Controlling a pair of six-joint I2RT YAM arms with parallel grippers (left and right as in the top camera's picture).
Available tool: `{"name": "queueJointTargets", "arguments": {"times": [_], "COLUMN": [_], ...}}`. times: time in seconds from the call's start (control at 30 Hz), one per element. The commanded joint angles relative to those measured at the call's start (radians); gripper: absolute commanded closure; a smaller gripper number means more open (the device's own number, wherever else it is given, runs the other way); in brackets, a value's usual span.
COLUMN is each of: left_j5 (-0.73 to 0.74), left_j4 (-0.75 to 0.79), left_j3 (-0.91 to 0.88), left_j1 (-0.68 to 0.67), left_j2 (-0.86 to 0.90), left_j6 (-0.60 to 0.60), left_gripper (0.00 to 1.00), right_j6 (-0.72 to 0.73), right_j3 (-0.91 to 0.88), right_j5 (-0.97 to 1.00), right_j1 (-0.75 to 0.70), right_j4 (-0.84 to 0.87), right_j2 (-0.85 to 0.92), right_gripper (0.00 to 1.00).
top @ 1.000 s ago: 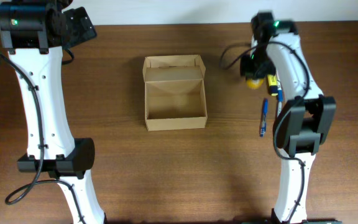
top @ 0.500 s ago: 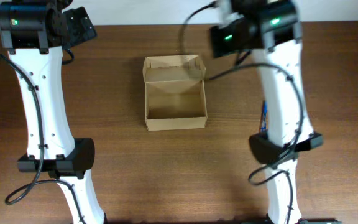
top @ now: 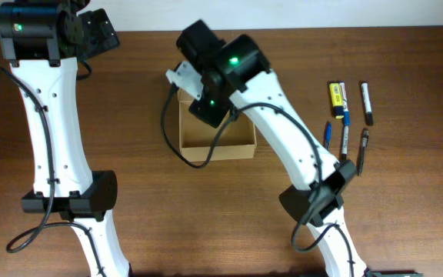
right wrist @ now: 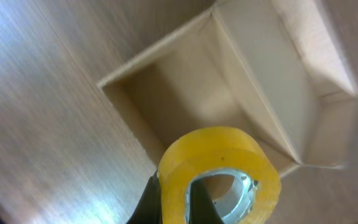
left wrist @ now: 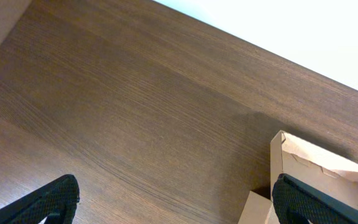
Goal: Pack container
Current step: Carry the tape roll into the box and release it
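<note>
- The right arm point(top: 283, 131) rises from the worktop's point(top: 129, 154) 5 o'clock edge and stretches toward 11, wrist above the container point(top: 218, 151).
- The container sits mid-worktop, mouth up, flap lid folded back toward 12; long axis 12–6.
- Only the right wrist view shows the right gripper point(right wrist: 173, 208) clamped on a yellow tape roll point(right wrist: 210, 146); overhead, the arm hides it.
- The left gripper point(left wrist: 176, 202), far at 10 o'clock, is spread wide and empty.
</note>
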Motion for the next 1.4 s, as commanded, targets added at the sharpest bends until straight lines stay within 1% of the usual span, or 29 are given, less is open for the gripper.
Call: {"name": "queueJointTargets", "arguments": {"times": [0.0, 0.13, 0.33, 0.47, 0.5, 0.53, 0.57, 0.6, 0.7, 0.77, 0.87, 0.9, 0.93, 1.07, 1.2, 1.3, 1.37], "left_j5": [0.0, 0.0, 0.0, 0.0, 0.0, 0.0, 0.0, 0.0, 0.0, 0.0, 0.0, 0.0, 0.0, 0.0, 0.0, 0.0, 0.0], "left_j4": [0.0, 0.0, 0.0, 0.0, 0.0, 0.0, 0.0, 0.0, 0.0, 0.0, 0.0, 0.0, 0.0, 0.0, 0.0, 0.0, 0.0], "left_j3": [-0.004, -0.004, -0.004, -0.004, -0.004, -0.004, -0.004, -0.004, -0.004, -0.004, -0.004, -0.004, -0.004, -0.004, -0.004, -0.004, -0.004], "left_j1": [0.005, 0.005, 0.005, 0.005, 0.005, 0.005, 0.005, 0.005, 0.005, 0.005, 0.005, 0.005, 0.005, 0.005, 0.005, 0.005, 0.005], "left_j2": [0.005, 0.005, 0.005, 0.005, 0.005, 0.005, 0.005, 0.005, 0.005, 0.005, 0.005, 0.005, 0.005, 0.005, 0.005, 0.005, 0.005], "left_j6": [0.009, 0.009, 0.009, 0.009, 0.009, 0.009, 0.009, 0.009, 0.009, 0.009, 0.009, 0.009, 0.009, 0.009, 0.009, 0.009, 0.009], "left_gripper": [0.0, 0.0, 0.0, 0.0, 0.0, 0.0, 0.0, 0.0, 0.0, 0.0, 0.0, 0.0, 0.0, 0.0, 0.0, 0.0, 0.0], "right_j6": [-0.043, -0.043, -0.047, -0.047, -0.046, -0.043, -0.033, -0.013, 0.007, 0.016, 0.076, 0.095, 0.123, 0.273, 0.325, 0.359, 0.437], "right_j3": [-0.181, -0.349, -0.545, -0.627, -0.635, -0.639, -0.638, -0.636, -0.61, -0.579, -0.508, -0.477, -0.448, -0.328, -0.301, -0.301, -0.301], "right_j5": [-0.002, -0.005, -0.006, -0.006, -0.006, -0.006, -0.006, -0.006, 0.015, 0.034, 0.057, 0.064, 0.088, 0.268, 0.379, 0.38, 0.359], "right_j1": [-0.003, -0.003, -0.008, -0.016, -0.016, -0.018, -0.019, -0.019, -0.023, -0.028, -0.038, -0.042, -0.047, -0.07, -0.123, -0.213, -0.328], "right_j4": [0.078, 0.212, 0.408, 0.467, 0.469, 0.468, 0.468, 0.469, 0.452, 0.426, 0.393, 0.381, 0.367, 0.306, 0.294, 0.296, 0.291], "right_j2": [0.017, 0.017, 0.017, 0.017, 0.017, 0.017, 0.017, 0.016, 0.004, -0.016, -0.052, -0.068, -0.082, -0.161, -0.274, -0.342, -0.362], "right_gripper": [0.96, 0.96, 0.96, 0.96, 0.95, 0.87, 0.75, 0.73, 0.72, 0.66, 0.52, 0.43, 0.38, 0.37, 0.37, 0.37, 0.37]}}
